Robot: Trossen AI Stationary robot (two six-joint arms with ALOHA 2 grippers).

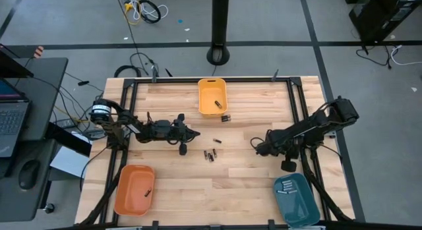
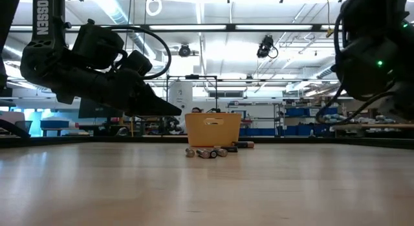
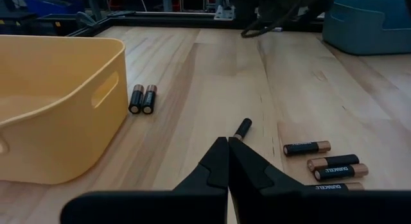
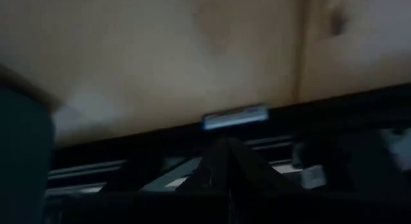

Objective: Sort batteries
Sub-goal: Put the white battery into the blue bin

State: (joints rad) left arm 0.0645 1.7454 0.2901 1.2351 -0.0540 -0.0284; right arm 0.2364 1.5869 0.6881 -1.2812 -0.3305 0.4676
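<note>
Black-and-copper batteries lie on their sides on the wooden table: several in a cluster [image 1: 210,154] [image 3: 324,163] [image 2: 207,152], one alone [image 1: 216,140] [image 3: 242,128], and a pair [image 1: 225,117] [image 3: 142,99] beside the yellow bin. My left gripper [image 1: 196,132] [image 3: 227,142] [image 2: 180,112] is shut and held above the table. It points toward the right edge, just short of the lone battery. My right gripper [image 1: 256,145] [image 4: 226,142] is shut, right of the batteries. Its wrist view shows a pale silvery bar [image 4: 234,117] beyond the tips; I cannot tell what it is.
A yellow bin [image 1: 212,96] [image 3: 58,102] at the far edge holds one battery. The orange bin [image 1: 134,189] at the near left corner holds a dark battery. The teal bin [image 1: 296,199] [image 3: 369,25] at the near right corner holds several silvery ones. Loose batteries lie between the arms.
</note>
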